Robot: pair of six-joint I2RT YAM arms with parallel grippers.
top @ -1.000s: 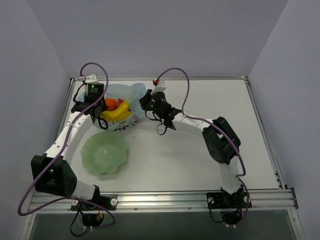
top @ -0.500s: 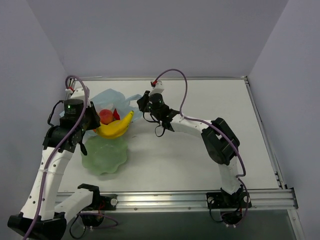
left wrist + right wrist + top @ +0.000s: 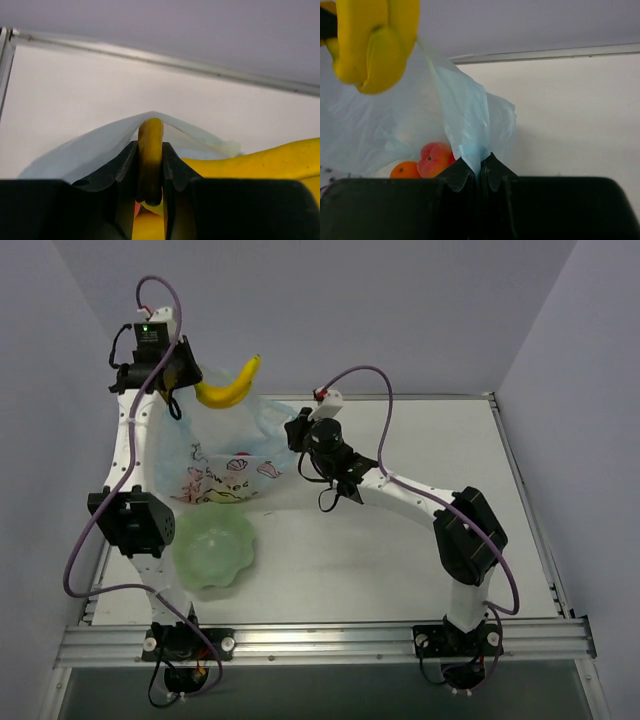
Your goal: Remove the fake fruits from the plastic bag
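The yellow banana bunch [image 3: 228, 388] hangs high above the back left of the table, lifted clear of the plastic bag [image 3: 228, 455]. My left gripper [image 3: 188, 383] is shut on its stem [image 3: 150, 145], and the banana's body [image 3: 260, 160] runs off to the right. My right gripper [image 3: 297, 430] is shut on the light-blue bag's right edge [image 3: 470, 125] and holds it up. Inside the bag a pink-yellow peach [image 3: 435, 157] and a round orange [image 3: 405, 170] lie on the table. In the right wrist view the banana bunch [image 3: 375, 40] hangs at the upper left.
A pale green wavy-edged bowl [image 3: 210, 548] stands on the white table in front of the bag, near the left arm's base. The purple back wall and the table's metal rim [image 3: 420, 396] lie just behind the bag.
My left arm has swung up and back, carrying the banana bunch from the bag's mouth to high above it. The bag now stands stretched upward. The right gripper has kept its pinch.
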